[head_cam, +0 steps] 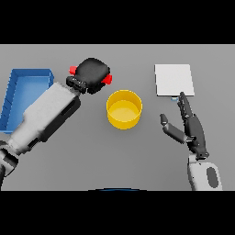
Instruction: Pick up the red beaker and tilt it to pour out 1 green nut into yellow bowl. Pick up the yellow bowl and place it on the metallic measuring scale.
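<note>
Gripping the red beaker (pixel 107 79) in my left hand (pixel 93 72), fingers wrapped round it, just right of the blue tray (pixel 27 79); mostly hidden, probably light, rigid, slick. Yellow bowl (pixel 124 109) mid-counter (pixel 92 151), nearby. My right hand (pixel 190 128) hangs open below the metallic measuring scale (pixel 173 79).

The left hand (pixel 93 73) is covering the red beaker (pixel 107 79) at eleven o'clock from the yellow bowl (pixel 124 109). The right hand (pixel 190 126) is lying flat at three o'clock, fingers straight, pointing toward the metallic scale (pixel 173 79). A blue tray (pixel 18 87) is sitting at nine o'clock.
</note>
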Robot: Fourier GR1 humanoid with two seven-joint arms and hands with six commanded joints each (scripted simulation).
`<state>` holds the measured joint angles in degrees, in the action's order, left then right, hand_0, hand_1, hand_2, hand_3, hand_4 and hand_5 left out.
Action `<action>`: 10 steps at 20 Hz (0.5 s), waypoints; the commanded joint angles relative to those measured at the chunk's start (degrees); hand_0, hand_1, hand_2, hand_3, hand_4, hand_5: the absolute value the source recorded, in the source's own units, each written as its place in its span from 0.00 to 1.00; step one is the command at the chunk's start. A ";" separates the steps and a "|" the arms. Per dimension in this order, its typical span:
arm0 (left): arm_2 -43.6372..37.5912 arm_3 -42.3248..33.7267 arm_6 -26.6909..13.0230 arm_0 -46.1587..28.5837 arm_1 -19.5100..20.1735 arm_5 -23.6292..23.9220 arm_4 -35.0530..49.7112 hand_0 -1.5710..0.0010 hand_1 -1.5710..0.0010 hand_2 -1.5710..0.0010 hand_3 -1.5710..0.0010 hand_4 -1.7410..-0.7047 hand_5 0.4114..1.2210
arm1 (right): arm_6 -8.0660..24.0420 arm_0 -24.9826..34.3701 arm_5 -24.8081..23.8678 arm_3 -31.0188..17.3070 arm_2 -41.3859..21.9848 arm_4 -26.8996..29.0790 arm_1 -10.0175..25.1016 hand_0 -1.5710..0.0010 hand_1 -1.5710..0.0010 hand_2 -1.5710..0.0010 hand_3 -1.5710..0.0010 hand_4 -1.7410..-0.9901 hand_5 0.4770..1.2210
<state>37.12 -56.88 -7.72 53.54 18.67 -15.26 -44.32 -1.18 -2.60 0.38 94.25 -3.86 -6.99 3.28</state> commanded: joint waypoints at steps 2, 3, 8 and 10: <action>3.07 1.19 -1.01 2.60 -0.29 -3.22 -1.70 0.00 0.00 0.00 0.15 0.06 0.99 | 0.08 0.41 0.48 -0.16 0.23 0.96 -0.23 1.00 1.00 1.00 1.00 0.61 0.22; 4.86 1.83 -1.18 4.06 -0.25 -4.74 -2.82 0.00 0.00 0.00 0.16 0.05 0.99 | 0.56 0.46 0.15 -0.60 0.44 0.74 -0.20 1.00 1.00 1.00 1.00 0.60 0.21; 11.59 5.29 0.67 9.41 -1.39 -7.89 -6.34 0.00 0.00 0.00 0.19 0.03 1.00 | -0.53 0.23 0.79 -0.68 1.01 2.01 -0.21 1.00 1.00 1.00 1.00 0.59 0.17; 14.47 6.28 1.59 11.30 -1.96 -7.85 -8.01 0.00 0.00 0.00 0.12 0.02 1.00 | -0.51 0.54 0.87 -0.86 1.21 2.10 0.01 1.00 1.00 1.00 1.00 0.59 0.17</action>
<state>51.59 -50.60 -6.09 64.83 16.68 -23.11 -52.20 -1.61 -2.04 1.23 93.40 -2.64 -4.90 3.30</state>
